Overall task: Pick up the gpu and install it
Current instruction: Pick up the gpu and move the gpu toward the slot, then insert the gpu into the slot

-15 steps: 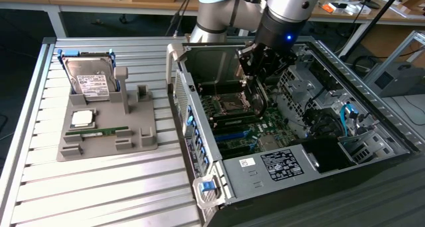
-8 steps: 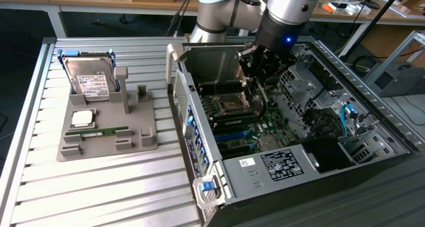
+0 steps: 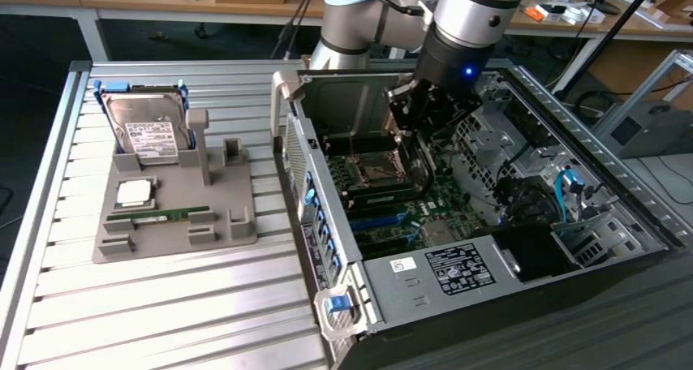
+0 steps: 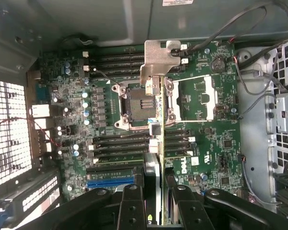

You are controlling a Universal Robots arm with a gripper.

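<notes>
jaws clamped on gpu [image 4: 157, 115], card edge-on, silver bracket [image 4: 159, 57] at far end, inside open computer case [image 3: 298, 143] above motherboard [image 4: 197, 143], beside cpu socket [image 4: 137, 103]. hard drive [image 3: 146, 126] in grey tray [image 3: 119, 240] on counter [image 3: 162, 321], well apart.

Slatted alu table [image 3: 162, 305], ribs running across. Directly on it: grey moulded parts fixture [image 3: 174, 236] twd exterior view's left; open PC case [image 3: 298, 143] lying on its side at exterior view's right. Narrow gap btw the two.
</notes>
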